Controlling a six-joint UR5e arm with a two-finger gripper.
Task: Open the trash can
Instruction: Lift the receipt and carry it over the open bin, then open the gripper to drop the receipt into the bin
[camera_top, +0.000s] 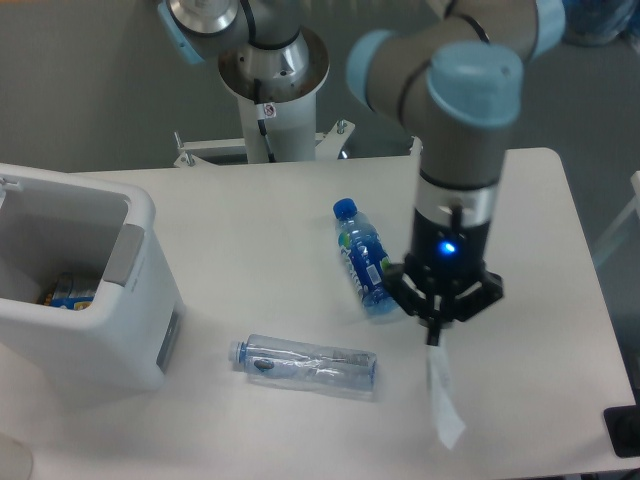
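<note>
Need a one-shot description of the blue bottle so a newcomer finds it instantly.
Start at the white trash can at the table's left edge and move right, past the middle. The blue bottle lies there beside the end effector. Unlike the clear bottle lying nearer the camera, it is blue-tinted with a blue cap.
</note>
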